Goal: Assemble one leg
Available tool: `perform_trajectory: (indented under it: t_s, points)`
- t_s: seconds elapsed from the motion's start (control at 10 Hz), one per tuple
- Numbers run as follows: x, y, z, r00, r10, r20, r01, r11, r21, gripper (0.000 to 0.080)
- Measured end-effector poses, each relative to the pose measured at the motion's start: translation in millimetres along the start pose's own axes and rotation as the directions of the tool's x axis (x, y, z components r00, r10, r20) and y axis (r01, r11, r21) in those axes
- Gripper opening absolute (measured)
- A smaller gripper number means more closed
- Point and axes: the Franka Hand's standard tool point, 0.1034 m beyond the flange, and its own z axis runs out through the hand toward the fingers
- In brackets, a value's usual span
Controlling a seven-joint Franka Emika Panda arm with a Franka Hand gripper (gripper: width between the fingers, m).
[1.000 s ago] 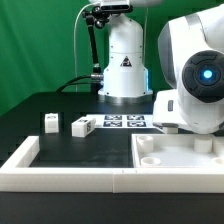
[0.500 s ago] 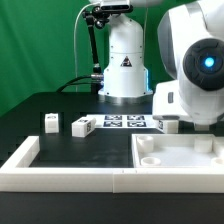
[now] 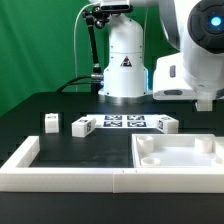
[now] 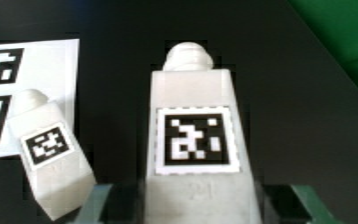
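Observation:
In the wrist view my gripper [image 4: 211,203] is shut on a leg [image 4: 195,125], a white post with a black-and-white tag and a rounded tip, held above the black table. Its fingers [image 4: 115,200] flank the post's base. A second leg [image 4: 48,150] lies below beside the marker board [image 4: 5,80]. In the exterior view the arm is raised at the upper right, and the hand [image 3: 206,98] hangs at the right edge, where the held leg shows as a small white piece below the hand. Three legs lie on the table [image 3: 50,122], [image 3: 82,125], [image 3: 163,124].
The marker board [image 3: 125,122] lies at the middle of the table. The large white panel [image 3: 180,160] with corner sockets sits at the front on the exterior view's right. A white frame rim [image 3: 60,178] runs along the front. The robot base [image 3: 125,60] stands behind.
The arm has risen from the table near the panel's far edge on the exterior view's right. The leg next to the marker board has come into view.

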Motion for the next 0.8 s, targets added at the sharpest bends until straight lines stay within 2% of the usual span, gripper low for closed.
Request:
perform_trajectory:
  t_s: [0.2, 0.3, 0.4, 0.5, 0.7, 0.8]
  points:
    - [13.5, -3.6, -8.2, 0.986, -0.016, -0.168, 0.02, 1.0, 0.019, 0.029]
    - [20.6, 5.1, -6.5, 0.966, -0.066, -0.251, 0.073, 0.997, 0.018, 0.029]
    - [19.4, 10.2, -9.8, 0.956, -0.079, -0.283, 0.088, 0.996, 0.018, 0.029]
    - [20.2, 9.0, -25.0, 0.931, -0.101, -0.35, 0.113, 0.994, 0.012, 0.029]
    - [6.4, 7.0, -52.1, 0.9, -0.114, -0.42, 0.12, 0.993, -0.012, 0.029]
    - [2.4, 0.5, -66.6, 0.872, -0.111, -0.476, 0.115, 0.993, -0.022, 0.029]
